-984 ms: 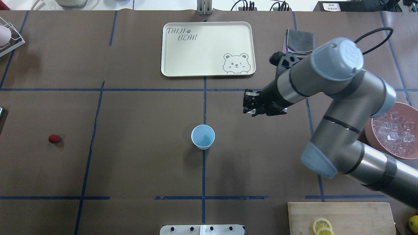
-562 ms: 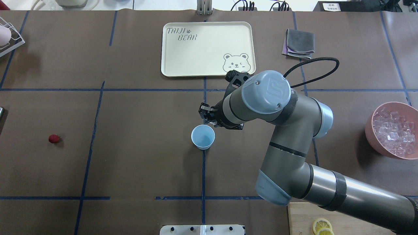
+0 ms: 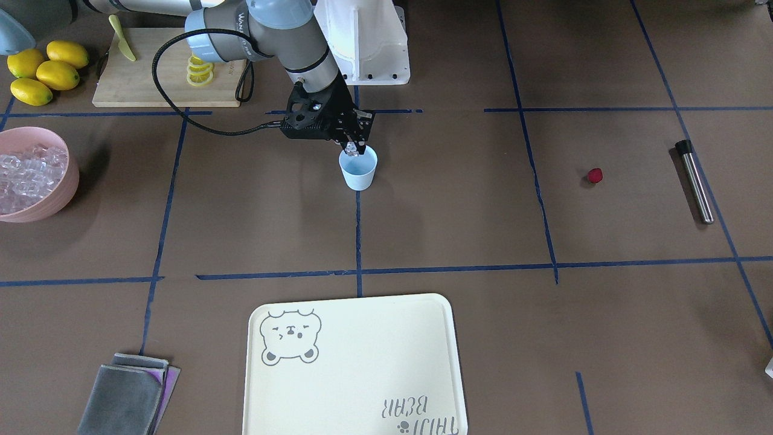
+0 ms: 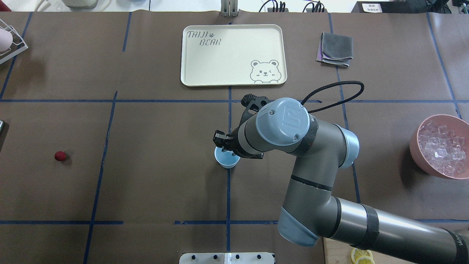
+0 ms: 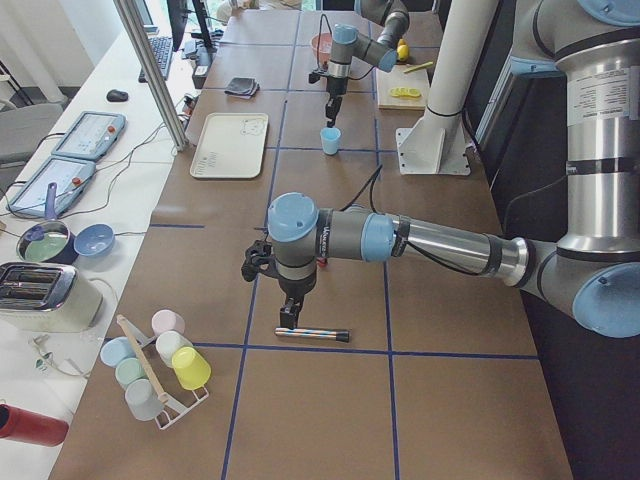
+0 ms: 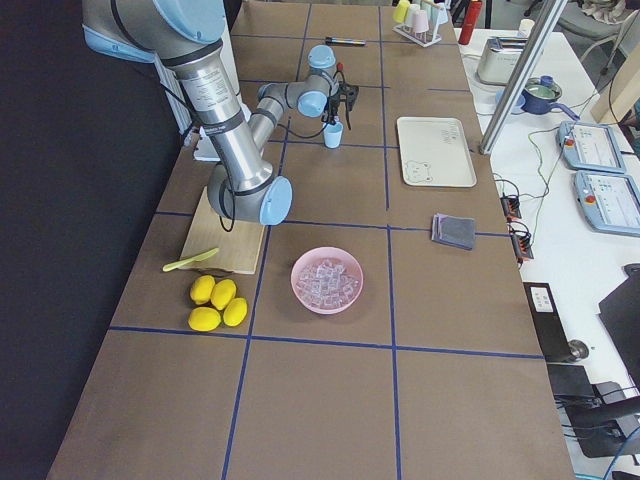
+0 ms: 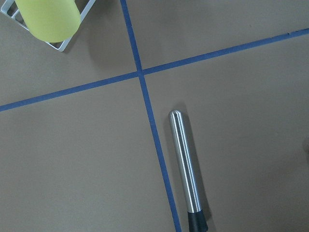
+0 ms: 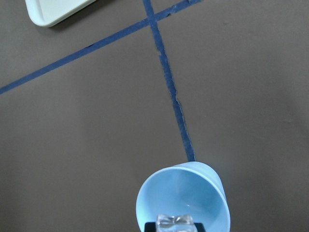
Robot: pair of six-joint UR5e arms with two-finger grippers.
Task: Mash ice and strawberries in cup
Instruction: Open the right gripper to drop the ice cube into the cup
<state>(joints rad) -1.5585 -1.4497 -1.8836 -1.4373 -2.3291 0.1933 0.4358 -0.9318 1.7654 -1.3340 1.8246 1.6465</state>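
The light blue cup (image 4: 224,161) stands upright at the table's middle, also seen in the front view (image 3: 359,173). My right gripper (image 3: 352,149) hangs just over its rim, shut on a clear ice cube (image 3: 351,153). In the right wrist view the cube (image 8: 175,223) sits above the cup's mouth (image 8: 186,195), which looks empty inside. More ice (image 4: 441,146) fills the pink bowl (image 4: 415,146) at the right. The strawberry (image 4: 60,156) lies alone far left. My left gripper (image 5: 288,318) shows only in the exterior left view, above a metal muddler; I cannot tell whether it is open or closed.
The steel muddler (image 3: 696,183) lies flat on the robot's left side, seen close in the left wrist view (image 7: 186,164). A cream tray (image 4: 205,69) and folded grey cloth (image 4: 335,49) lie at the far side. Cutting board (image 3: 151,84), lemons (image 3: 42,72) and a cup rack (image 5: 160,365) sit at the edges.
My right arm swung left from near the pink bowl and came down until its gripper, holding the ice cube, hangs over the cup. Cup and strawberry stayed put.
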